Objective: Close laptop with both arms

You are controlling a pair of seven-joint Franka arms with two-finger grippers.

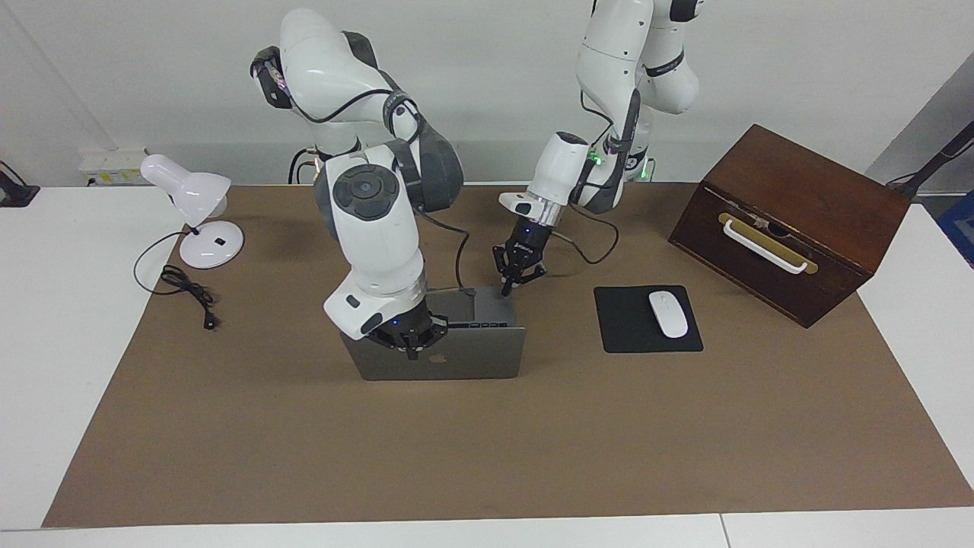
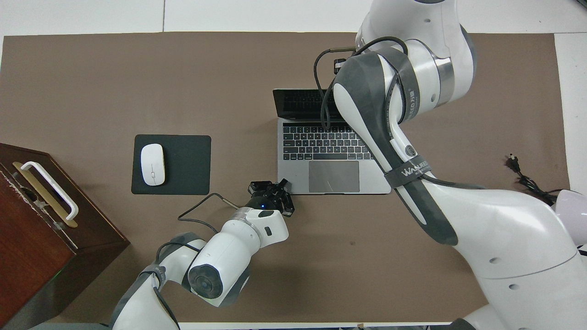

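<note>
At mid-table the laptop (image 1: 441,352) sits open, lid upright with its back turned away from the robots, long axis running between the two arms' ends, base nearer the robots than the lid. The right gripper (image 1: 412,348), fingertips together and holding nothing, is at the lid's top edge just beside the logo, so it looks best placed to push the lid toward the keyboard; the left gripper (image 1: 508,287), also pinched shut and empty, is by the base's near corner at the left arm's end. Overhead shows keyboard, trackpad and left gripper (image 2: 275,192) at that corner but the right arm's own bulk hides its gripper, while only the facing view shows the lid contact area, though actual touch I cannot tell.
</note>
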